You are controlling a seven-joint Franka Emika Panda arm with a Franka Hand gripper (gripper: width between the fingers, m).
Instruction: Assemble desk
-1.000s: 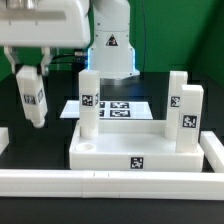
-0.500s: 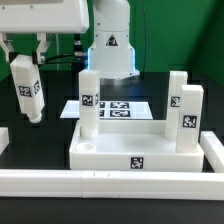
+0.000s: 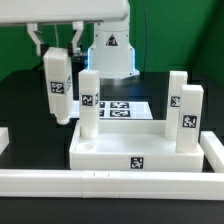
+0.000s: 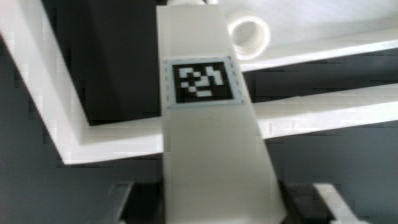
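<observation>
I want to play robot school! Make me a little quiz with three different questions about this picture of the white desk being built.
1. True or false: the tool is holding a white square plastic leg block up in the air.
2. How many leg blocks already stand on the large white rimmed plastic tabletop? A) one B) three C) five
3. Fill in: the flat white marker board lies on the table ______ the tabletop, near the arm's base.

Key
1. True: the block hangs from the tool, above the black table.
2. B: one at the exterior view's left, two at its right.
3. Behind.
</observation>
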